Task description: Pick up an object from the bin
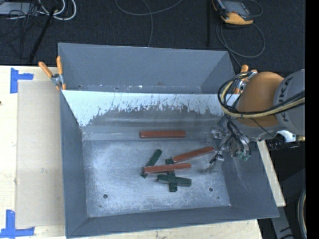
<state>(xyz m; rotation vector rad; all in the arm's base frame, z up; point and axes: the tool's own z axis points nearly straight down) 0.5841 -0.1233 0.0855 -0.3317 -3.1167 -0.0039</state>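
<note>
Camera view puts the gripper (218, 158), its opening impossible to tell, beside the right end of a thin reddish-brown flat stick (193, 154) lying right of centre in the grey metal bin (149, 73), probably light, stiff wood, best pinched across its width.

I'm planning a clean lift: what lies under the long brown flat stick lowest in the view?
A dark green cross-shaped piece passes beneath the long brown flat stick, showing on both sides; its covered middle cannot be seen.
</note>
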